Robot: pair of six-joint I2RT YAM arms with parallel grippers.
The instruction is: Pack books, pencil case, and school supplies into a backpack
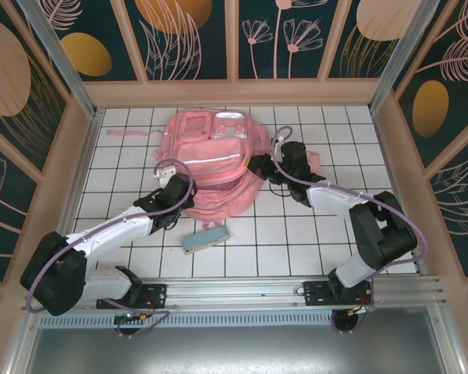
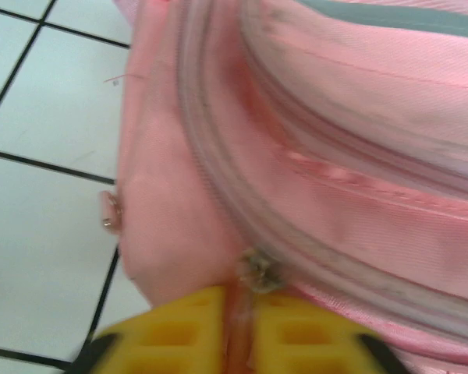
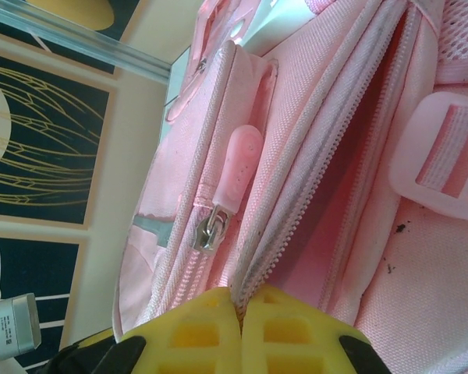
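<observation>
The pink backpack (image 1: pixel 214 160) lies flat on the tiled table, its pale strip across the front. At its lower left edge, my left gripper (image 1: pixel 181 189) is opening around the pink zipper pull (image 2: pixel 240 331), just below the metal slider (image 2: pixel 259 271). My right gripper (image 1: pixel 262 165) is at the bag's right side, shut on the zipper edge (image 3: pixel 253 292) of the main opening, which gapes slightly (image 3: pixel 351 195). The pale blue-teal pencil case (image 1: pixel 205 239) lies on the table in front of the bag, apart from both grippers. The books and the small pink item are out of view.
A second slider (image 3: pixel 209 231) with a rubbery pink pull (image 3: pixel 242 156) sits on the neighbouring pocket zipper. A strap buckle (image 3: pixel 444 152) lies below the mesh at the right. A loose pink strap (image 1: pixel 129 134) trails left. Wooden walls (image 1: pixel 78 156) fence the table.
</observation>
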